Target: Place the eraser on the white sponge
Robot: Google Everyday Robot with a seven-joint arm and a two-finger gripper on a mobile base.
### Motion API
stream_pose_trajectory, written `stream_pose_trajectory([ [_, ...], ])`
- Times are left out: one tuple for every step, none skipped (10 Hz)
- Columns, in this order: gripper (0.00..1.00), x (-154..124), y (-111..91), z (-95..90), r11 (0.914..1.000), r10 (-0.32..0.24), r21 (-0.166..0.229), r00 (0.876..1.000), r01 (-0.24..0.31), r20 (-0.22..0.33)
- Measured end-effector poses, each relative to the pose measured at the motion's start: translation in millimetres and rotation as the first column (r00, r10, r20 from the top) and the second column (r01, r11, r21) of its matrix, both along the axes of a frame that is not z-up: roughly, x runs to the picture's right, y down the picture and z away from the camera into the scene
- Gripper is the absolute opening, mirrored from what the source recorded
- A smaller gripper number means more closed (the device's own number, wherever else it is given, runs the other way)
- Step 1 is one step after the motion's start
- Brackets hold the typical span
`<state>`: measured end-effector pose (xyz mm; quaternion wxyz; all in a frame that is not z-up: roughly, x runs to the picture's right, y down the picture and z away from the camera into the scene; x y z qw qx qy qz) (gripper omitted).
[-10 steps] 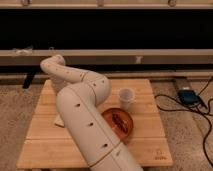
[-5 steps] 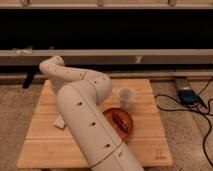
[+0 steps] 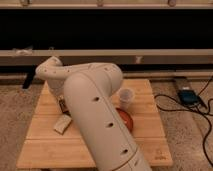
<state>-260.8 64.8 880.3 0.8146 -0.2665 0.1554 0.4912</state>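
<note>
Claw (image 3: 63, 105), dark, above the left side of the wooden worktop (image 3: 45, 145), just beyond the white sponge (image 3: 62, 123) and not on it. It is closed tight, at the end of the white arm (image 3: 95, 115); unclear whether clamped on the eraser. Farther right, a white cup (image 3: 126, 96) and a reddish bowl (image 3: 128, 120).

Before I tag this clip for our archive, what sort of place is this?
Probably a robotics test room: a wooden table on speckled floor, loose cables beside it. The gripper is down by the white sponge, at the end of the arm.
</note>
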Motion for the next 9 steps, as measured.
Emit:
stream_pose_trajectory([
  [0.0, 7, -4, -14.3, 0.9987, 0.021, 0.046, 1.0, -0.022, 0.014],
  [0.0, 18, -7, -23.6, 0.9967, 0.04, 0.07, 0.999, -0.041, 0.017],
  [0.0, 20, -8, -34.4, 0.9952, 0.05, 0.082, 0.998, -0.053, 0.03],
  [0.0, 25, -7, -42.3, 0.9942, 0.055, 0.091, 0.998, -0.058, 0.039],
  [0.0, 27, 1, -51.6, 0.9939, 0.057, 0.091, 0.997, -0.062, 0.052],
  [0.0, 31, 6, -57.1, 0.9942, 0.056, 0.089, 0.997, -0.061, 0.061],
  [0.0, 30, 10, -61.0, 0.9949, 0.05, 0.084, 0.996, -0.056, 0.068],
  [0.0, 27, 18, -66.9, 0.9964, 0.04, 0.071, 0.996, -0.046, 0.078],
  [0.0, 22, 26, -71.5, 0.9979, 0.024, 0.057, 0.996, -0.03, 0.092],
])
